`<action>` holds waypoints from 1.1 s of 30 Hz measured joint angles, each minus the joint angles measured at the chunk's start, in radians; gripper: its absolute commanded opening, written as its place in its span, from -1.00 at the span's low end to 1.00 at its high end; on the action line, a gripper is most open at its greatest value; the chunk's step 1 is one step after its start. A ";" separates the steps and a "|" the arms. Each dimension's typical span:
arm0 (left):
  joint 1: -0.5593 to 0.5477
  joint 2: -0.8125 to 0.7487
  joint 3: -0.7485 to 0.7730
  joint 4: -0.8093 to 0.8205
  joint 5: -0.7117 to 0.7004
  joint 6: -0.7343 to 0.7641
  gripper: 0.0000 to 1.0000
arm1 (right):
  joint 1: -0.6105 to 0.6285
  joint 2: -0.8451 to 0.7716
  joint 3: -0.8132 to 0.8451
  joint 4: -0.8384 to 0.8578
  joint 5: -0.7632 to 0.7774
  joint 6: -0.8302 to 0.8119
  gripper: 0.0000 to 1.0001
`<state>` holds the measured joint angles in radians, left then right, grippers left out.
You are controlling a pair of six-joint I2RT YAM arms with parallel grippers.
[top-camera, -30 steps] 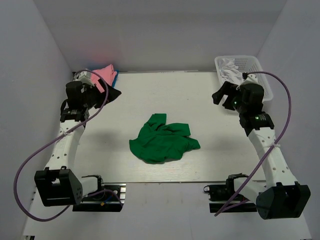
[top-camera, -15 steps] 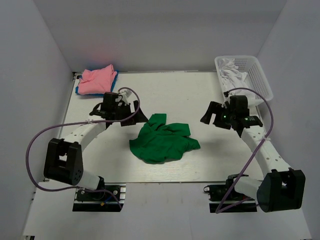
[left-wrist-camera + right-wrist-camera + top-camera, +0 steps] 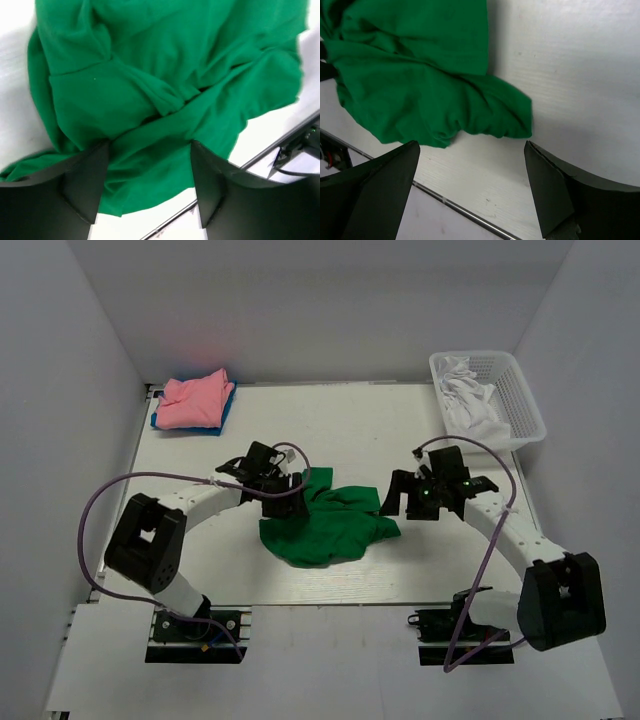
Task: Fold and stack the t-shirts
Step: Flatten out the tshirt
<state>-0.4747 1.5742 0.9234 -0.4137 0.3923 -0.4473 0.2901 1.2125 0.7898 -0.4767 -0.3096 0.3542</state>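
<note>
Top view looks down from behind; both wrist views, close, share the green t-shirt (image 3: pixel 325 530).

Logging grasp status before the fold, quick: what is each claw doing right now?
Left claw: open, empty, over the green t-shirt.
Right claw: open, empty, at the green t-shirt's edge.

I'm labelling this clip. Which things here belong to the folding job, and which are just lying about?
Job:
- green t-shirt
- pink t-shirt
- blue t-shirt under it
- white cloth in the basket

Lying about:
- white mesh basket
- table
</note>
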 measured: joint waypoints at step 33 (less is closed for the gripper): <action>-0.031 -0.135 0.002 0.004 -0.097 -0.034 -1.00 | 0.206 0.232 -0.008 0.228 0.092 0.026 -1.00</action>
<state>-0.5060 1.4395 0.9253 -0.4095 0.2951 -0.4808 0.4961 1.4445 0.7822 -0.2485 -0.2176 0.3801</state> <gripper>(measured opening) 0.018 0.026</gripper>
